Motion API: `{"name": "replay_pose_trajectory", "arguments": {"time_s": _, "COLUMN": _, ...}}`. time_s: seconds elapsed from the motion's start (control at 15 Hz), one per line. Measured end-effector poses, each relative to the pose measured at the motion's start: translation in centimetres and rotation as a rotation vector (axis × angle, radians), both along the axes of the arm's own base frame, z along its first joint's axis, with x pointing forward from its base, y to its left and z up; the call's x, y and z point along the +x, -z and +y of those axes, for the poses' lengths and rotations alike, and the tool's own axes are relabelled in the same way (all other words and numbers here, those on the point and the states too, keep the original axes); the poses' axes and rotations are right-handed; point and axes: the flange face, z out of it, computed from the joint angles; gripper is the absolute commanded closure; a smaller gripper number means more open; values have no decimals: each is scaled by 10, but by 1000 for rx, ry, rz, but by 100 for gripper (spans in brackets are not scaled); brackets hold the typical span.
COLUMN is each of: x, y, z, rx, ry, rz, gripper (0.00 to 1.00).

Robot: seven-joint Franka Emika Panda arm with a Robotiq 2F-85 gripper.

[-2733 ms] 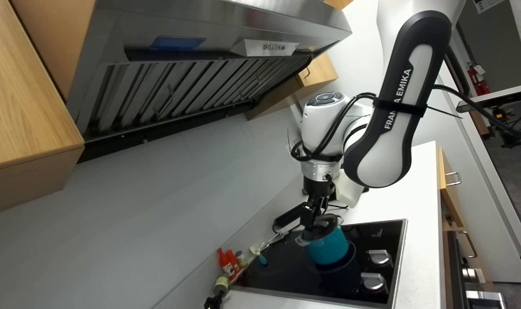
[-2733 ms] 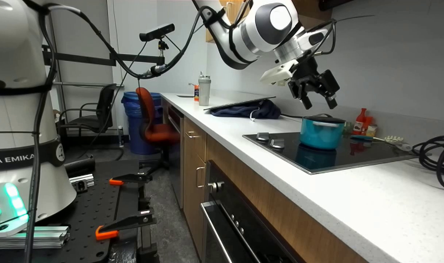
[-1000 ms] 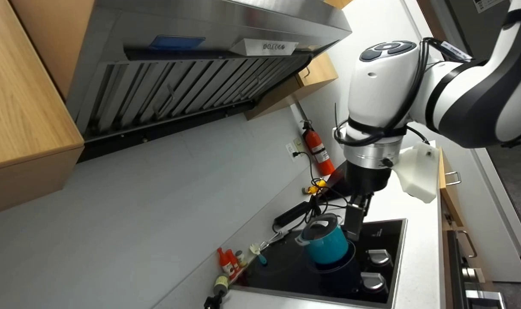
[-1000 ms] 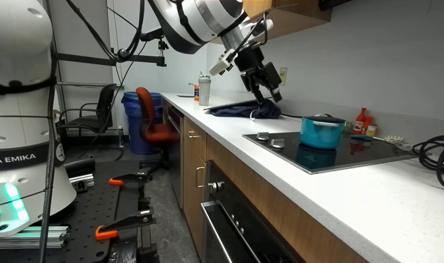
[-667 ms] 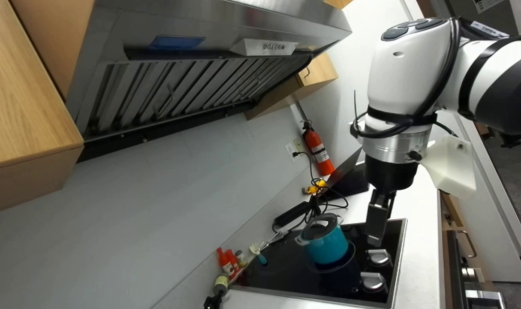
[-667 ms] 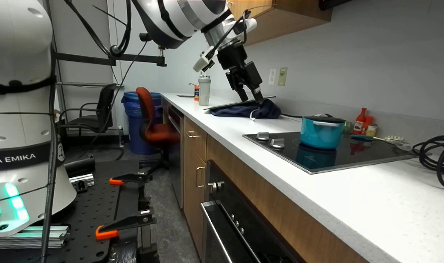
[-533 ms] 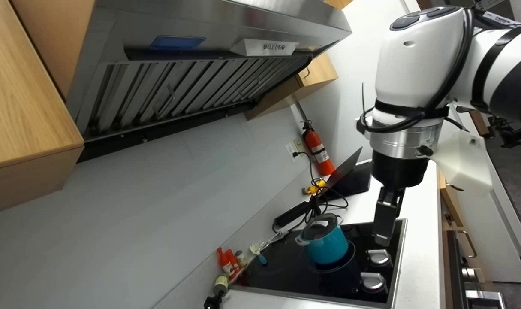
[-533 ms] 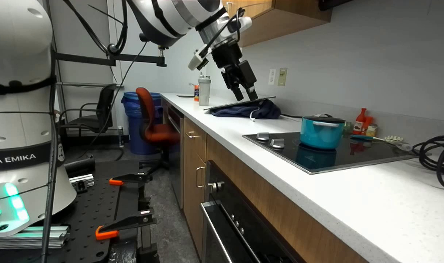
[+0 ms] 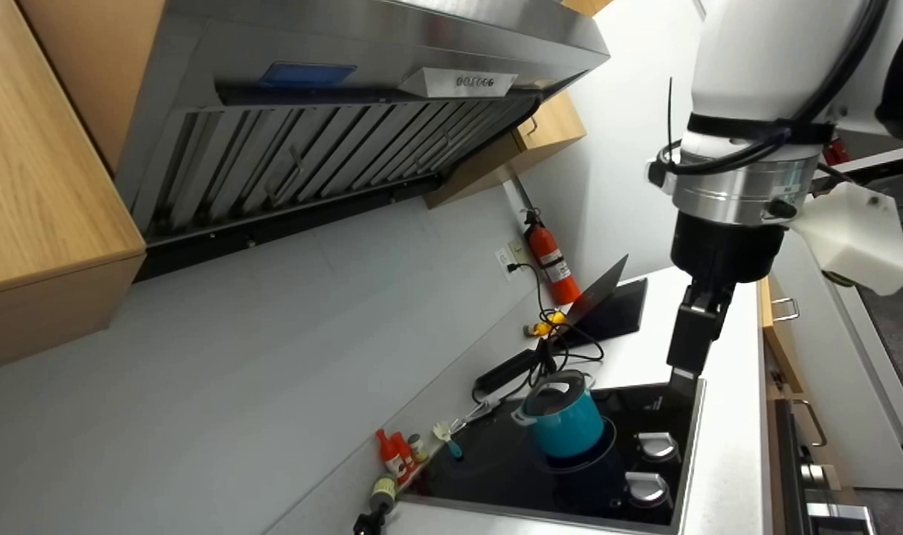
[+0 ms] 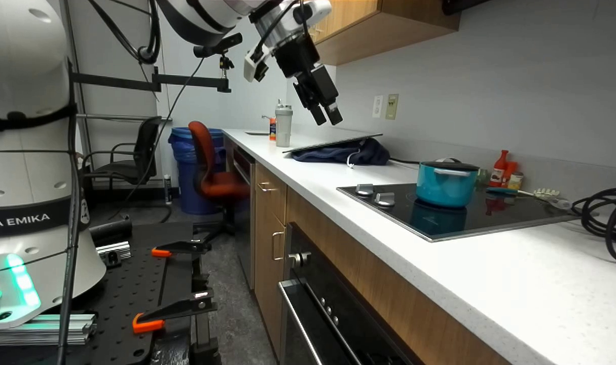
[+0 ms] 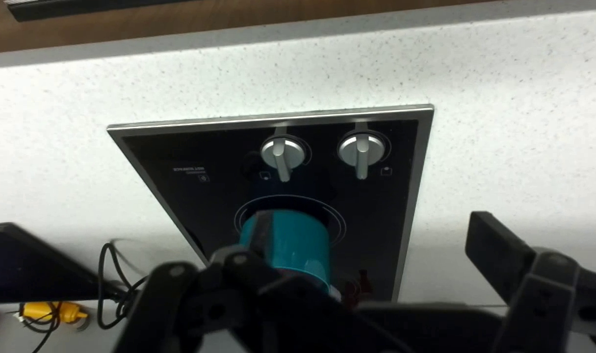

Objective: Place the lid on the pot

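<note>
Spread wide, the end effector [image 11: 371, 225] hangs in the air well apart from the teal-blue cylindrical pot [image 10: 447, 186], which stands upright on the black cooktop [image 10: 508, 214] in the counter [image 10: 520, 284], the lid [image 9: 549, 400] on top.

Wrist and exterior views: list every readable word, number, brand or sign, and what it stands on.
"KA EMIKA": black band on the robot base, start cut off.
"HOT SURFACE": cooktop in the wrist view, upside down; marks next to it blurred.
Square with a dot: beside each knob.
Too small or blurred: labels on the red bottles and fire extinguisher.
No readable numbers.
</note>
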Motion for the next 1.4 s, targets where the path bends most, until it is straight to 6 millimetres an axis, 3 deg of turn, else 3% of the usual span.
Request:
{"name": "replay_pose_trajectory", "arguments": {"time_s": 0.4, "x": -3, "y": -20, "z": -2, "rx": 33, "ry": 23, "rz": -50, "gripper": 0}}
{"name": "replay_pose_trajectory", "arguments": {"time_s": 1.4, "x": -5, "y": -23, "z": -2, "rx": 37, "ry": 25, "rz": -56, "gripper": 0}}
